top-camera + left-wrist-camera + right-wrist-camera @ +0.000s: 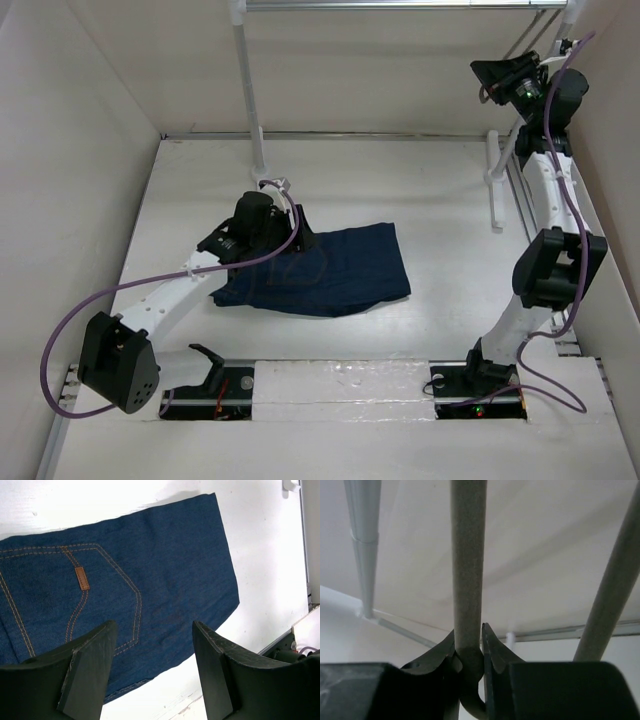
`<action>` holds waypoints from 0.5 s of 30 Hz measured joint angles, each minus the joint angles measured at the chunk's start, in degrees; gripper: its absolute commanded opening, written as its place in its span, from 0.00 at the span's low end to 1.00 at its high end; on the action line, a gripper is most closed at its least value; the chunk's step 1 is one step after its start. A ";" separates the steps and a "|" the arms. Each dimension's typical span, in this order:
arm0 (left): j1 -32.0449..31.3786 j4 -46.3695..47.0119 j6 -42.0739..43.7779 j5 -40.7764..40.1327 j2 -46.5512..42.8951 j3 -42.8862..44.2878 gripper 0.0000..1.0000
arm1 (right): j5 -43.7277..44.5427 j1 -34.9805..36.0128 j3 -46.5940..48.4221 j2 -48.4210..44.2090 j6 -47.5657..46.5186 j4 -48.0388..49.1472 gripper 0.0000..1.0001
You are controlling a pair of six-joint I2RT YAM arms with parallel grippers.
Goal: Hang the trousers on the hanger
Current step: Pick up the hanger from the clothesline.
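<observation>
The trousers (330,270) lie folded flat on the white table, dark navy denim; the left wrist view shows their back pocket stitching and small tan patch (82,578). My left gripper (300,238) hovers over their left end, and its jaws (154,625) stand open with nothing between them. At the upper right, my raised right gripper (498,74) reaches to the hanger (528,38), a thin grey wire frame. In the right wrist view that gripper (469,641) is shut on the hanger's grey rod (467,555), just above a curved bend. A second rod (615,590) slants at the right.
A white rack pole (248,90) rises behind the trousers, and a horizontal rail (400,5) crosses the top. Another white pole (495,180) stands at the right. Walls close in the left, back and right sides. The arm bases sit on the near edge.
</observation>
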 measured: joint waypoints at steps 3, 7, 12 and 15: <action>-0.02 -0.09 -0.09 0.00 0.00 -0.24 0.58 | 0.00 0.00 0.00 -0.22 -0.26 0.09 0.12; 0.00 -0.04 -0.22 0.31 0.04 -0.24 0.57 | -0.37 0.00 0.57 -0.33 -2.34 -1.86 0.11; 0.00 -0.46 -0.52 1.46 0.59 0.98 0.57 | -2.69 0.00 0.76 -1.53 -3.54 -4.28 0.11; 0.00 -0.50 -0.68 2.38 1.20 2.82 0.57 | -5.14 -0.02 0.74 -2.43 -3.89 -6.16 0.10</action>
